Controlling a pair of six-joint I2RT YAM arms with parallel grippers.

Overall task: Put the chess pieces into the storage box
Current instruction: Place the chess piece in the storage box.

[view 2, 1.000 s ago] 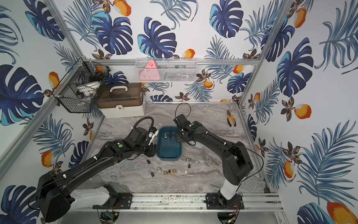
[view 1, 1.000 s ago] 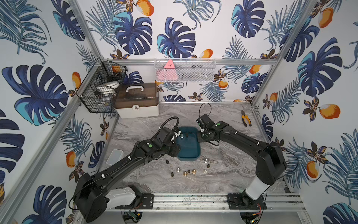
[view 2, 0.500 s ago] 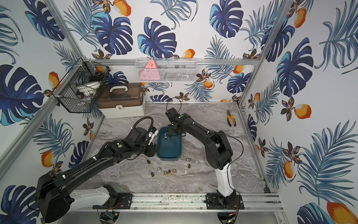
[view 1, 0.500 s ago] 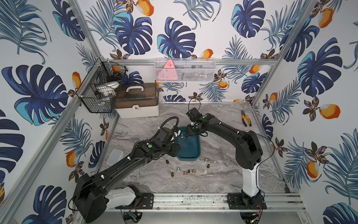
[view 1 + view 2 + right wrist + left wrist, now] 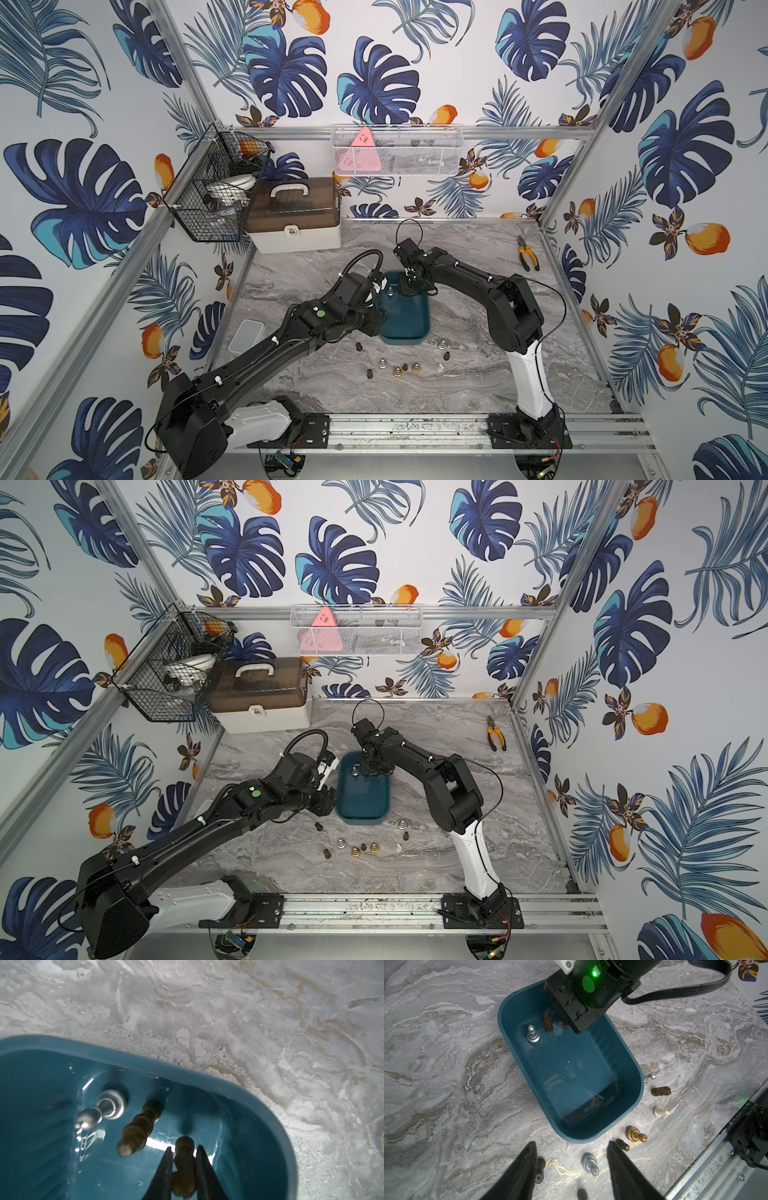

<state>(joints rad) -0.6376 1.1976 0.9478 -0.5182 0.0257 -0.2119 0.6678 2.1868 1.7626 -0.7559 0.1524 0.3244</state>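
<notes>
A teal box (image 5: 405, 316) sits in the middle of a marble-patterned bench (image 5: 478, 386), shown from above in both top views.

The right claw (image 5: 409, 286) reaches down into the box at its 12 o'clock end. The right wrist view shows the claw's two fingers (image 5: 166, 1167) closed on a small brown piece (image 5: 184, 1169) just inside the rim. It is not clear whether that piece touches the box floor.

Near it, at the same end, a silver piece (image 5: 532, 1035) and a tall brown piece (image 5: 548, 1021) stand upright on the box floor. They are close together but not touching.

The left claw (image 5: 571, 1145) hangs at the box's 8 o'clock corner, just outside the rim. Its fingers are spread apart and hold nothing.

Nine loose pieces (image 5: 405, 367) stand on the bench in a loose arc from 7 to 5 o'clock of the box. They are brown, silver and gold, with one white piece (image 5: 440, 367) at about 5 o'clock.

A white case (image 5: 295, 232) with a brown lid stands at the bench's 10 o'clock corner. Yellow-handled pliers (image 5: 528, 257) lie at 2 o'clock.
</notes>
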